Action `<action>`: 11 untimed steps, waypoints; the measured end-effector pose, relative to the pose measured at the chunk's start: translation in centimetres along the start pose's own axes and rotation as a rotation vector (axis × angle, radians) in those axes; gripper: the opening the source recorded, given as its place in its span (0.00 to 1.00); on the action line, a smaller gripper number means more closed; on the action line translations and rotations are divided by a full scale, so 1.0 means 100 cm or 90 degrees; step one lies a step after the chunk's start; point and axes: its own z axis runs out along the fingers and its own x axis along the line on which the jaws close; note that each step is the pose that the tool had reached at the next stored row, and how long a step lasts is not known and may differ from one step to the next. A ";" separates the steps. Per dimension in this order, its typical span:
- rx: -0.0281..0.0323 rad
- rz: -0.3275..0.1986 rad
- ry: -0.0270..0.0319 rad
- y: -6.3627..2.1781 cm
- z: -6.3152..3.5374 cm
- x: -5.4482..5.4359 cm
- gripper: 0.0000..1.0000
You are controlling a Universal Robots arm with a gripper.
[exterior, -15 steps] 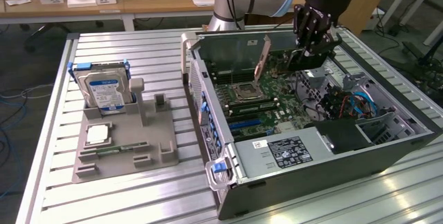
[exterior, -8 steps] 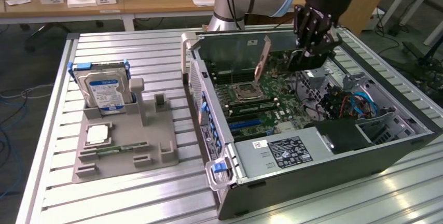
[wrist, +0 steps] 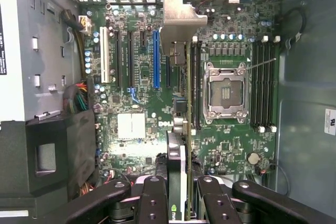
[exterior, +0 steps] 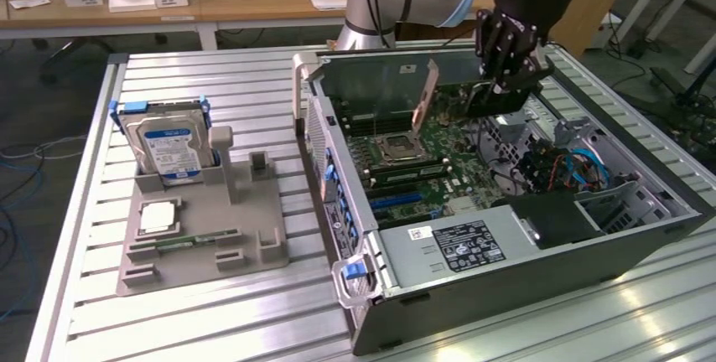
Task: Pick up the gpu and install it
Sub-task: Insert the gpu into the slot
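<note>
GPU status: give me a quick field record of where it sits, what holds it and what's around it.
gpu: on edge inside the open case, over the motherboard
held by: gripper, fingers closed on the card's two faces
line-up: between the blue slot and the CPU socket
seated: cannot tell
hard drive: upright in the grey holder, on the exterior view's left

One robot arm [exterior: 391, 2], one gripper [exterior: 500, 85] and one gpu [wrist: 177, 153] make the tally at the exterior view's right, alongside one open computer case [exterior: 537, 287], one motherboard [exterior: 448, 186] and one processor socket [exterior: 398, 149]. At the exterior view's left: one grey holder [exterior: 190, 274], one hard drive [exterior: 170, 146], one processor chip [exterior: 157, 215], one memory stick [exterior: 196, 242].
</note>
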 end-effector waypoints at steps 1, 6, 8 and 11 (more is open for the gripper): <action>0.0000 0.000 0.0000 0.0000 0.0011 0.000 0.27; 0.0000 0.000 0.0001 0.0001 0.0042 0.000 0.27; 0.0000 0.000 0.0001 0.0001 0.0042 0.000 0.27; 0.0001 0.000 -0.0001 0.0000 0.0047 0.000 0.27</action>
